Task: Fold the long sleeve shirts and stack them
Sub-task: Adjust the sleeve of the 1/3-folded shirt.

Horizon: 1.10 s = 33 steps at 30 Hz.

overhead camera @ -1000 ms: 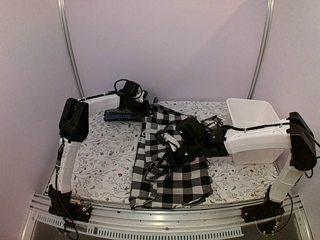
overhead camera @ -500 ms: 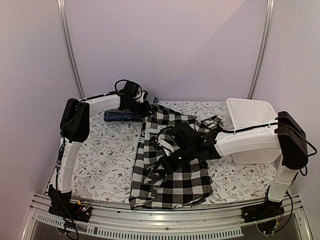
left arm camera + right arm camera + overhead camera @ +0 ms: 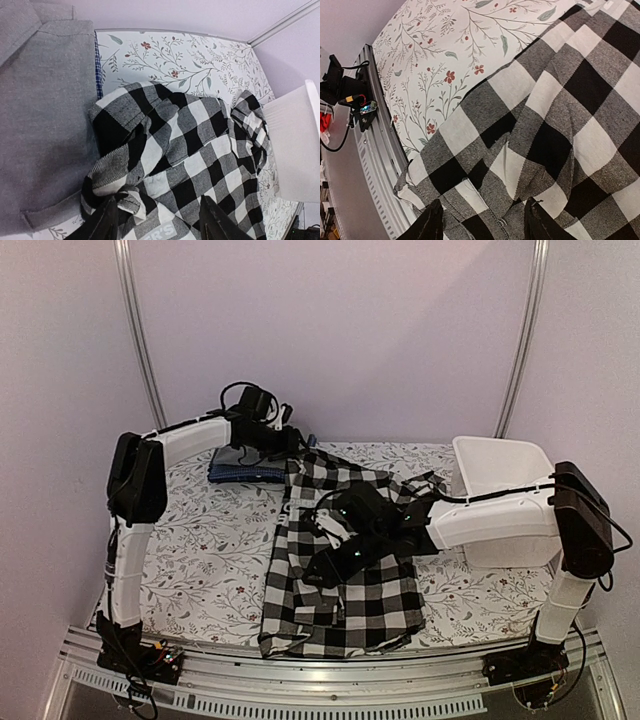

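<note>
The black-and-white checked shirt lies along the middle of the table, folded lengthwise, collar at the far end. My left gripper hovers open over the collar; its fingers straddle cloth without pinching it. My right gripper is open above the shirt's left half, and its fingertips stand apart, clear of the fabric. The folded grey shirt rests at the far left on the blue shirt, of which only a thin edge shows in the left wrist view.
A white plastic basket stands at the far right, close to the checked shirt's sleeve. A floral tablecloth covers the table. The metal front rail runs just below the shirt's hem.
Both grippers have opened and let go of the checked shirt. The fold the right gripper held up now lies flat. The left gripper has lifted slightly toward the back.
</note>
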Each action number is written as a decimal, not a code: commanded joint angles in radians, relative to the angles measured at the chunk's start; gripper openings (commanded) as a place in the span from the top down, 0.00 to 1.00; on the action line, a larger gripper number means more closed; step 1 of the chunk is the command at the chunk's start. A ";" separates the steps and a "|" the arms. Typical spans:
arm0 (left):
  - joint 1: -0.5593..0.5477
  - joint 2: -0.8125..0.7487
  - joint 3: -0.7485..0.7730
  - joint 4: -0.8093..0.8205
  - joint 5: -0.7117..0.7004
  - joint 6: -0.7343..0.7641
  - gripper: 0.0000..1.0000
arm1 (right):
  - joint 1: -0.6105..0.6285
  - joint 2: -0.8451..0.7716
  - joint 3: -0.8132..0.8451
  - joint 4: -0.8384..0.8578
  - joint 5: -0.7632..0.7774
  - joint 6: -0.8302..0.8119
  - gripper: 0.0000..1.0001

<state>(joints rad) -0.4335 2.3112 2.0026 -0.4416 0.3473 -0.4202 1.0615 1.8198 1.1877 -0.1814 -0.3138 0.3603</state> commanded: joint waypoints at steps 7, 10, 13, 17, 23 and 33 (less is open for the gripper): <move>-0.004 -0.293 -0.344 0.097 0.020 -0.058 0.45 | 0.029 0.007 0.107 -0.238 0.222 0.013 0.46; -0.007 -0.378 -0.489 0.136 0.033 -0.091 0.45 | 0.070 0.045 0.154 -0.273 0.243 0.027 0.46; -0.008 -0.470 -0.646 0.170 0.042 -0.118 0.45 | 0.108 0.087 0.189 -0.306 0.275 0.061 0.50; -0.012 -0.578 -0.819 0.218 0.059 -0.167 0.46 | 0.154 0.143 0.240 -0.347 0.293 0.111 0.53; -0.019 -0.721 -1.011 0.248 0.070 -0.212 0.47 | 0.219 0.235 0.339 -0.422 0.359 0.209 0.54; -0.028 -0.873 -1.161 0.222 0.086 -0.222 0.47 | 0.298 0.378 0.545 -0.581 0.463 0.356 0.54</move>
<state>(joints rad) -0.4496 1.4837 0.8734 -0.2295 0.4168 -0.6331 1.3235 2.1403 1.6417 -0.6647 0.0769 0.6399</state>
